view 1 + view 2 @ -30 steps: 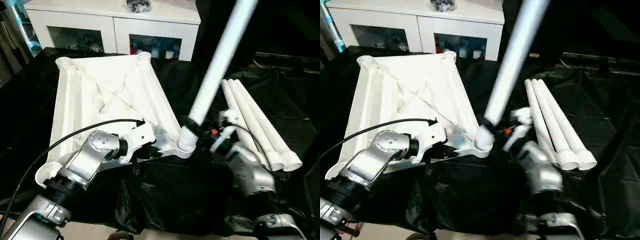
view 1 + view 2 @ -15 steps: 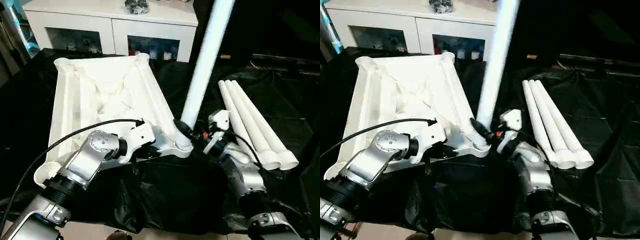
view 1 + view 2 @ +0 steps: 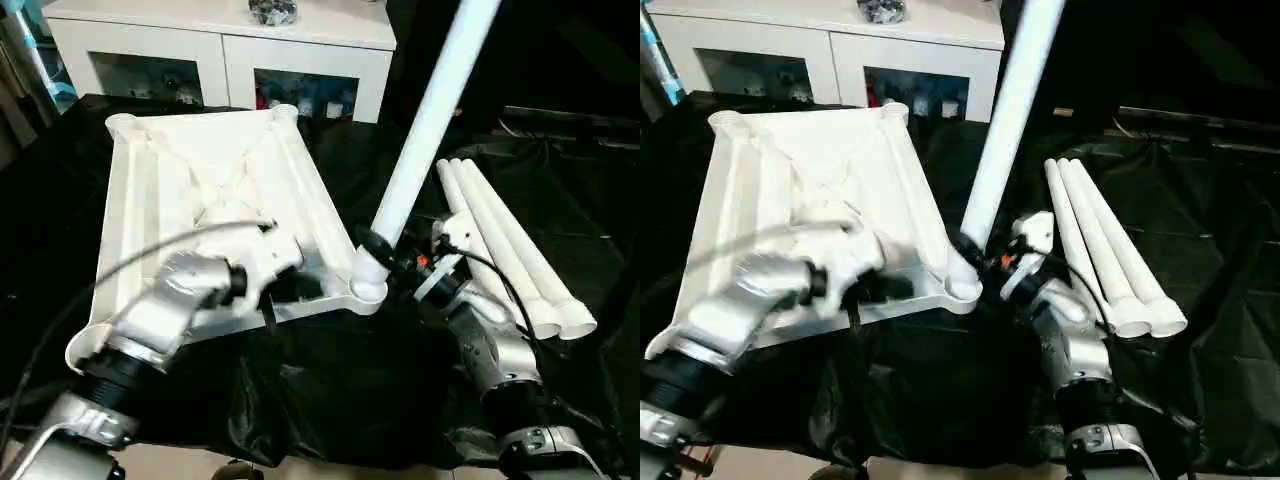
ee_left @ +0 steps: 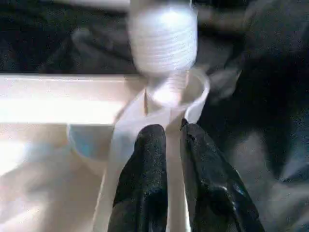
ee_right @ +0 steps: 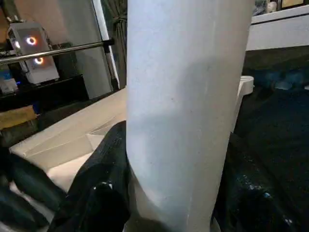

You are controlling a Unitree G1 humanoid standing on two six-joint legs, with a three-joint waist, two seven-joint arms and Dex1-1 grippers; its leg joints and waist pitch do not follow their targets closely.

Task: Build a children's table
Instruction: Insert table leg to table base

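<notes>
The children's table top (image 3: 200,170) lies upside down on the black cloth, ribbed underside up. One white leg (image 3: 430,110) stands slanted, its ridged end at the near right corner socket (image 3: 368,290). My right gripper (image 3: 395,262) is shut on this leg just above the socket, and a black finger (image 5: 104,169) presses its side. My left gripper (image 3: 285,288) is at the top's near rim, left of that socket. Its two fingertips (image 4: 152,135) are slightly apart and rising off the thin white rim, with the leg's ridged end (image 4: 163,38) just beyond. Three more legs (image 3: 510,250) lie side by side on the right.
A white cabinet (image 3: 220,40) with glass doors stands behind the table top. Black cloth (image 3: 330,390) covers the work surface and hangs in folds at the front. A black cable (image 3: 60,315) runs along my left forearm.
The held leg swung from a strong rightward lean to nearly upright, then back to a lighter lean. My left arm is blurred and has shifted slightly back over the table top.
</notes>
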